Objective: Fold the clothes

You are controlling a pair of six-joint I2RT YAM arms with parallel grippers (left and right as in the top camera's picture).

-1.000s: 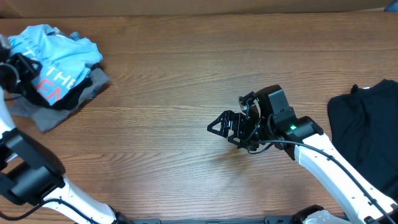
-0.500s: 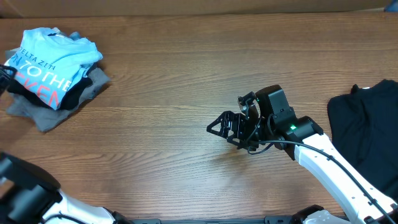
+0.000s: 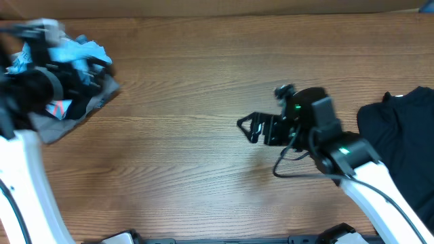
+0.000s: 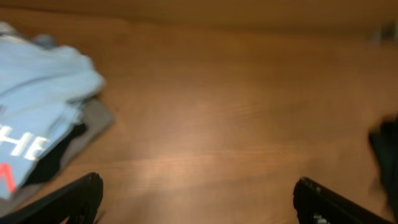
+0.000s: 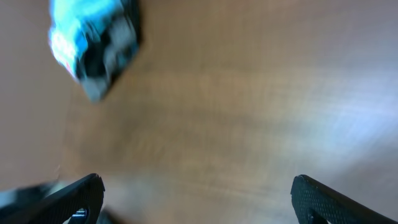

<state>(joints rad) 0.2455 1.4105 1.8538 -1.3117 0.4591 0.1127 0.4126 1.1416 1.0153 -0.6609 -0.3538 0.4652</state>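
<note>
Brown wood-grain tabletop [image 4: 224,93] fills your left wrist view, where the left gripper [image 4: 199,200] has its two black fingers [image 4: 78,198] spread out to the lower corners of the frame with only bare wood between them, so it has hold of nothing; the light blue T-shirt [image 4: 37,87] lies crumpled at the left, part of its big lettering showing, on top of a grey garment [image 4: 93,124]. Your right wrist view is badly blurred, yet you can make out the right gripper [image 5: 199,199] spread just as wide and empty above the wood, with the pile of clothes [image 5: 93,40] a small smear far off in the upper left. From overhead, the pile sits at the tabletop's far left corner with the left arm [image 3: 24,176] smeared by motion over it, the right gripper hangs open near the middle, well apart from the pile, and a black garment [image 3: 400,135] lies spread at the right edge, beside the right arm [image 3: 380,183]
</note>
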